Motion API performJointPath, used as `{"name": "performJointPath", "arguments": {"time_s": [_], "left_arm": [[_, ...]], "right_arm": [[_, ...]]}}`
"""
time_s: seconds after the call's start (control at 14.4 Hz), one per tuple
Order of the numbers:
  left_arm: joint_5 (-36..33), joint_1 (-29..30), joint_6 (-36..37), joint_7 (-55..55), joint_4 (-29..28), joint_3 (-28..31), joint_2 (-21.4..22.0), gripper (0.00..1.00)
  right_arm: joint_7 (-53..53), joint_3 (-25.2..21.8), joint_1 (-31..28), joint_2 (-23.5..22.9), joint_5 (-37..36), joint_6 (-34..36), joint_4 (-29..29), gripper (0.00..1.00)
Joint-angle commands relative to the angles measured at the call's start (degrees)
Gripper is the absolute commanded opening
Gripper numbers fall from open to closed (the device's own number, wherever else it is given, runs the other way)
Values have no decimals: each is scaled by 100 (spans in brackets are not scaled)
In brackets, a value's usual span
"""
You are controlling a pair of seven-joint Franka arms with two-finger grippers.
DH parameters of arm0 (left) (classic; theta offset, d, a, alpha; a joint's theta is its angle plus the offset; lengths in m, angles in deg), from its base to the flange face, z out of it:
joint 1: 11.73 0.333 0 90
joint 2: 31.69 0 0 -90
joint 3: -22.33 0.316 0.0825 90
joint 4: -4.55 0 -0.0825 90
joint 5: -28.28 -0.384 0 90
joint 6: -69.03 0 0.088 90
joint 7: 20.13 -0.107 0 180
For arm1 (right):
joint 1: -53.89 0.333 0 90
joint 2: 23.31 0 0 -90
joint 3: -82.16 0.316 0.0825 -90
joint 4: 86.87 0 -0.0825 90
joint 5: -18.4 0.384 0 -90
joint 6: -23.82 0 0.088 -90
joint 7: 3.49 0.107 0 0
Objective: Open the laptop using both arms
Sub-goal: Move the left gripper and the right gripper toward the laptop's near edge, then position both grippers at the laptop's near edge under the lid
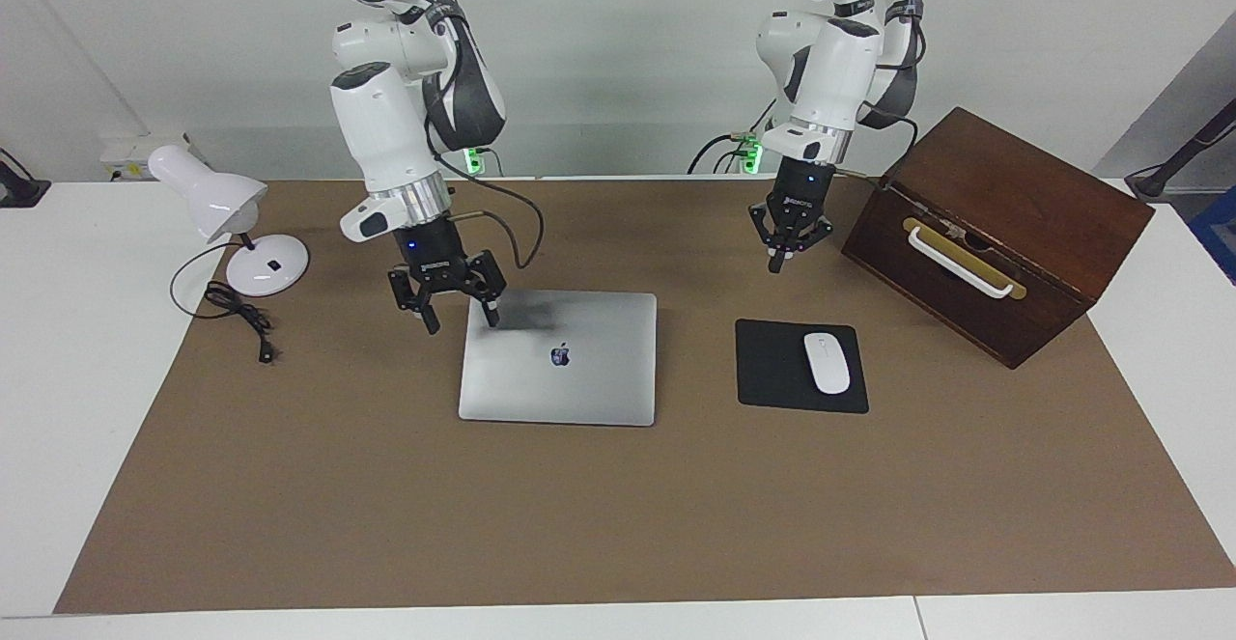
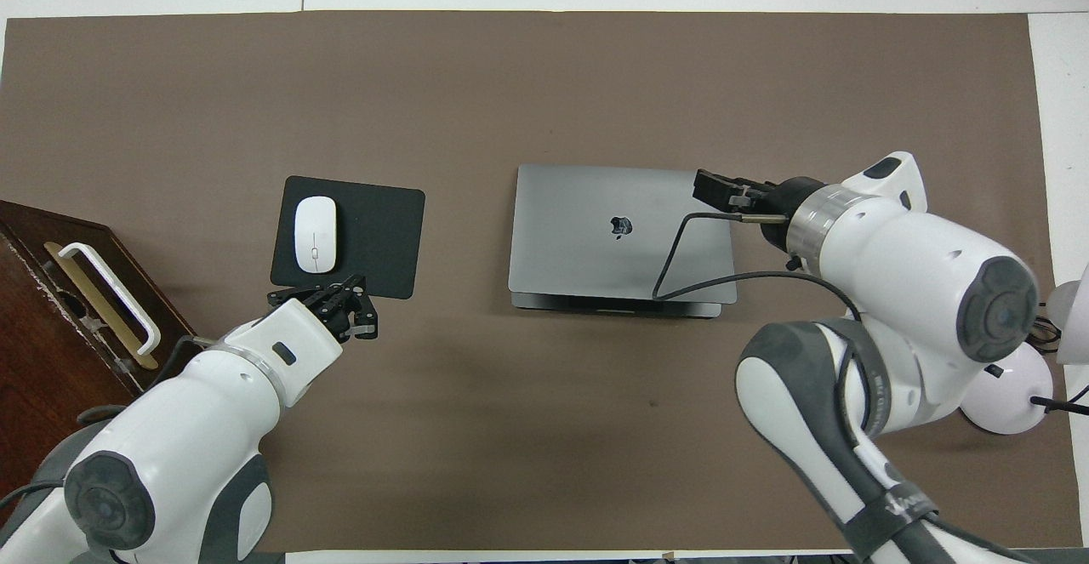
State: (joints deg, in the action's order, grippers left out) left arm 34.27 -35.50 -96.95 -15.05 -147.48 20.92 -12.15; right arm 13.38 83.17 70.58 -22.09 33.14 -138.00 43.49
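High above the side edge of the thin silver-grey rectangular metal laptop (image 1: 558, 358), toward the corner farther from its own base, the right gripper (image 1: 461, 320) hangs with fingers spread, one tip over the lid and one off its edge, centre-left in the facing view. The laptop lies closed and flat on the brown mat (image 1: 618, 514), mid-frame. The left gripper (image 1: 775, 264), fingers drawn together and holding nothing, moves through the air above the mat, upper right of centre, near the black mouse pad (image 1: 772, 370) with its white mouse (image 1: 827, 363). Risk, as I judge it: gripping a corner alone could skid the whole laptop rather than lift the lid, since nothing pins the base.
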Motion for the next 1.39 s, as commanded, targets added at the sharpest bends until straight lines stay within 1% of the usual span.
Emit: {"name": "performJointPath", "arguments": {"time_s": [0.0,0.21,0.42,0.48,0.62,0.83,1.11,1.32], "left_arm": [[87,-347,-654,63,-291,80,-143,0],[87,-646,-1469,116,-388,80,-617,0],[87,-875,-2042,116,-388,80,-1056,0],[87,-971,-2244,116,-388,80,-1197,0],[86,-1060,-2640,125,-388,80,-1417,0],[87,-1244,-2878,116,-371,80,-1585,0],[87,-1525,-3396,107,-362,89,-1953,0],[104,-1639,-3468,107,-257,89,-2191,0]], "right_arm": [[684,-13,422,203,134,-586,481,100],[1422,-13,774,299,143,-965,727,100],[2082,-13,985,370,143,-1141,860,100],[2310,-13,1081,379,143,-1290,956,100],[2549,-13,1362,361,143,-1825,1219,100],[2787,-13,1538,457,143,-2178,1518,100],[3007,13,1784,563,152,-2521,1905,100],[3243,13,1908,563,152,-2793,2037,100]]}}
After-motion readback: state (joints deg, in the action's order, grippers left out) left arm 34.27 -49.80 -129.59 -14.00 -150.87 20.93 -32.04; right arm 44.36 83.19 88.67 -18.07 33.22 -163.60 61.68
